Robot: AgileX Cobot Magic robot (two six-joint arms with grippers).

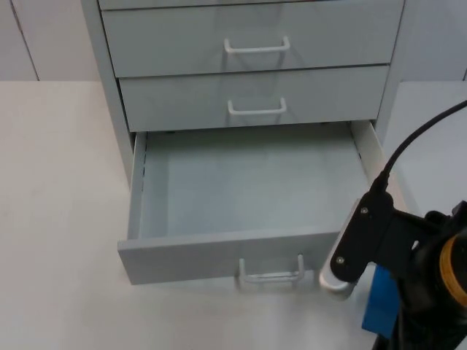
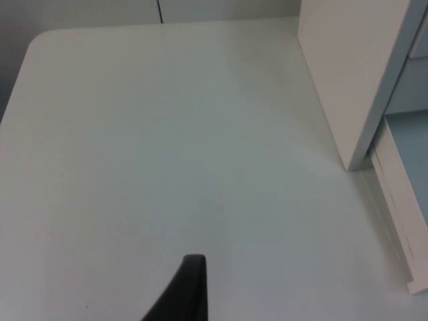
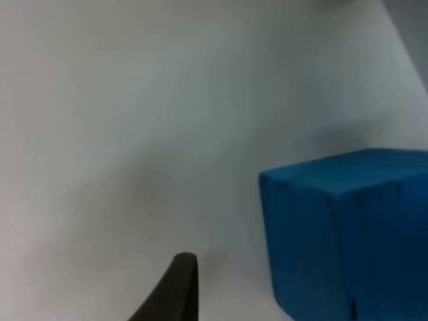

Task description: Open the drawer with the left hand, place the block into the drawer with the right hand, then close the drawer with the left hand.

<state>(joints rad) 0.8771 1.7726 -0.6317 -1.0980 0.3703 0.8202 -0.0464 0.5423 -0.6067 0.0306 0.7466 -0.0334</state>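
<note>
White table (image 1: 51,219) is carrying a grey cabinet (image 1: 109,87), and its lowest drawer (image 1: 219,255) is standing pulled out and empty. We are seeing the blue block (image 1: 379,302) on the table just beside the drawer's front right corner, partly hidden under the right arm. In the right wrist view the block (image 3: 348,234) is sitting very close to one black fingertip (image 3: 175,287). We cannot tell how the right gripper's jaws are standing. The left gripper is waiting over bare table beside the cabinet's side (image 2: 348,73); its jaws too we cannot judge. We are judging the block as rigid, light and smooth, probably painted wood, so we should be pinching two opposite flat faces near the middle.
</note>
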